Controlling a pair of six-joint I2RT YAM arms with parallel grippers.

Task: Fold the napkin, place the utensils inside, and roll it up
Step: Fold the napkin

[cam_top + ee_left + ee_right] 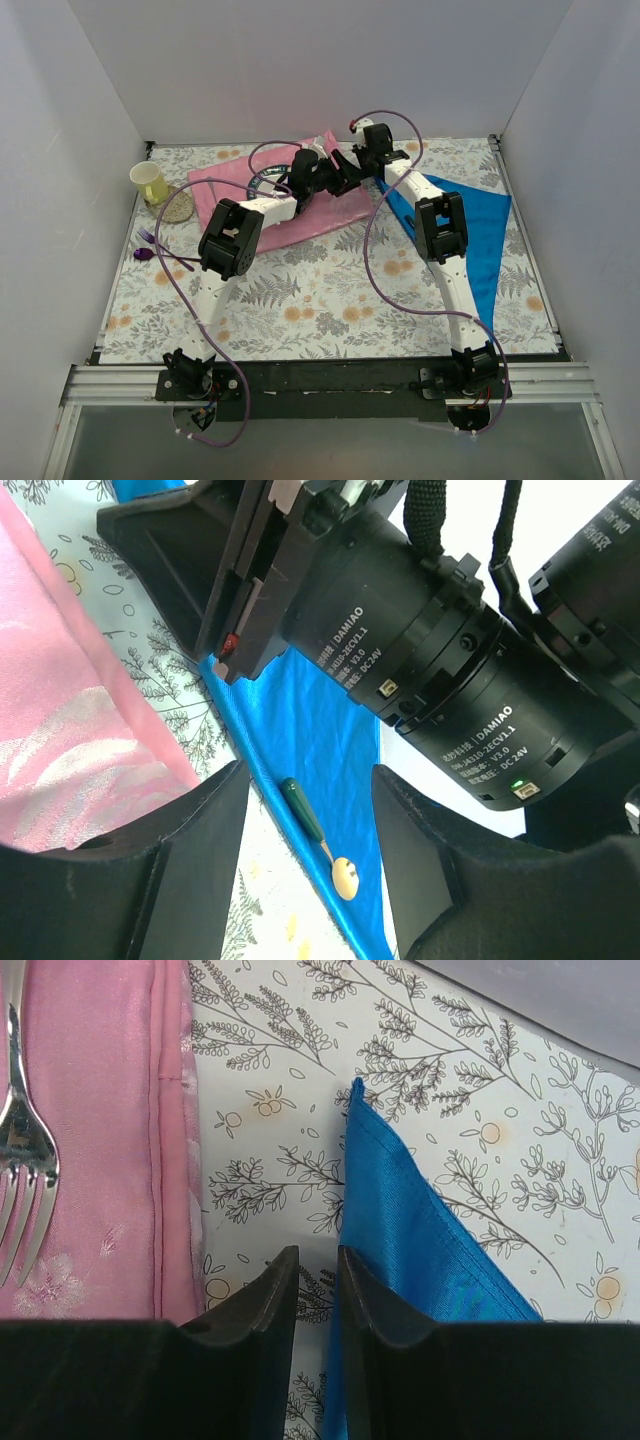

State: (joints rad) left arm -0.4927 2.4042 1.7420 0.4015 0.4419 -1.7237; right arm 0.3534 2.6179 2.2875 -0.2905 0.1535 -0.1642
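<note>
The blue napkin lies folded into a triangle on the right of the table, one corner pointing to the pink mat. In the left wrist view the gold-bowled spoon with a dark green handle lies on the napkin near its folded edge. My left gripper is open and empty pointing toward the spoon; in the top view it hangs over the mat's right edge. My right gripper has a narrow gap with nothing in it, its right finger over the napkin's edge near the corner.
The pink mat lies at the back left with a silver fork and a partly hidden plate on it. A yellow cup and a purple fork and spoon are at the far left. The two wrists are close together.
</note>
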